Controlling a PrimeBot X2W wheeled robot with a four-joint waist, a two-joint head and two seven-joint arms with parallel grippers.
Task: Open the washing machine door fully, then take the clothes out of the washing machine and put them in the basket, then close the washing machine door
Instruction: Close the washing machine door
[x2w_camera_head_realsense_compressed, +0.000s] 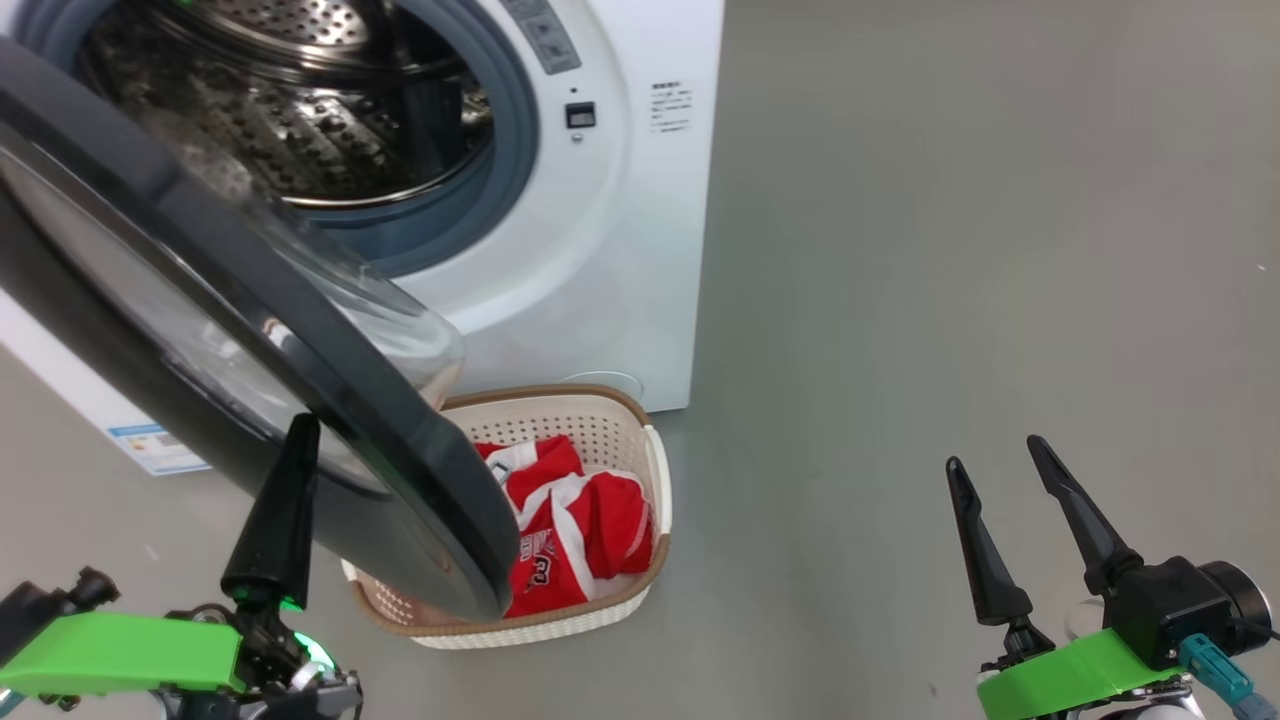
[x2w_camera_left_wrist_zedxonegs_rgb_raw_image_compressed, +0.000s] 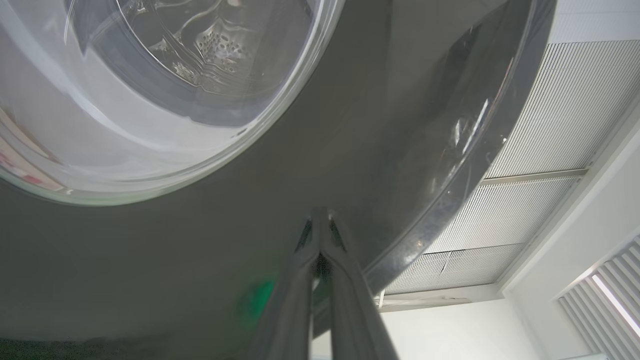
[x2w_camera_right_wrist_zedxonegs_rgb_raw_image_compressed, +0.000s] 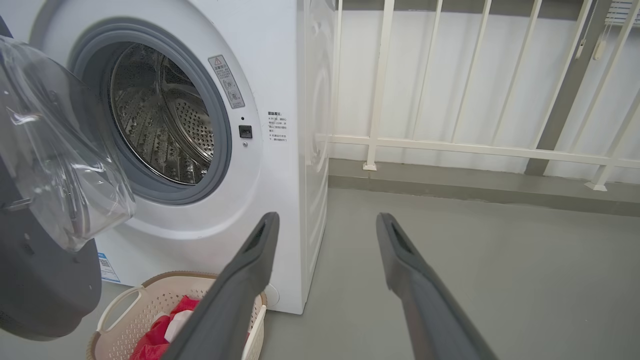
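1. Left hand (x2w_camera_head_realsense_compressed: 303, 432): long tapered black fingers (x2w_camera_head_realsense_compressed: 275, 530); bright green plastic mount (x2w_camera_head_realsense_compressed: 120, 652); small green light (x2w_camera_head_realsense_compressed: 300, 604) at the finger base.
2. Right hand (x2w_camera_head_realsense_compressed: 995, 452): matching fingers and green mount; black camera block (x2w_camera_head_realsense_compressed: 1170, 605), teal connector (x2w_camera_head_realsense_compressed: 1215, 672).
3. Finger inner faces matte grey, slotted near tips.

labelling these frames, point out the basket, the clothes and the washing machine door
the basket (x2w_camera_head_realsense_compressed: 590, 420): head view, perforated back wall
the clothes (x2w_camera_head_realsense_compressed: 600, 520): head view, red fabric
the washing machine door (x2w_camera_head_realsense_compressed: 420, 480): head view, glossy black rim
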